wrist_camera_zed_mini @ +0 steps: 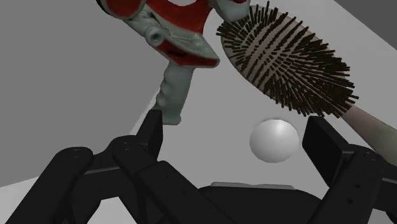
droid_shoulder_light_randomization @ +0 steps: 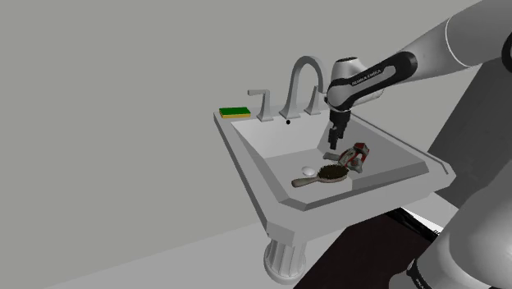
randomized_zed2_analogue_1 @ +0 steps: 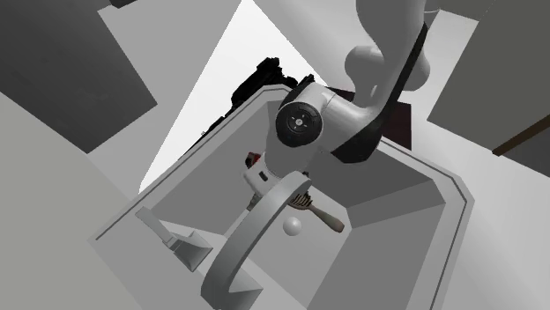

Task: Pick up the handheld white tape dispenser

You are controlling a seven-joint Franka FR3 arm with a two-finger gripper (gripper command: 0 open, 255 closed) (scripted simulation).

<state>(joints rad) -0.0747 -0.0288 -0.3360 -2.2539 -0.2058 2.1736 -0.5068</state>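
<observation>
While the jaws stand spread and hold nothing, the red-and-grey tape dispenser (wrist_camera_zed_mini: 183,46) lies in the sink (droid_shoulder_light_randomization: 264,156) beside a hairbrush (wrist_camera_zed_mini: 286,63).

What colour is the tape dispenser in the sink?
Tape dispenser: red body, light grey handle; clearest in the wrist view.

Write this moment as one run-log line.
black gripper: open, holds nothing | red-and-grey handheld tape dispenser: lying in pale sink basin, beside dark-bristled hairbrush
</observation>
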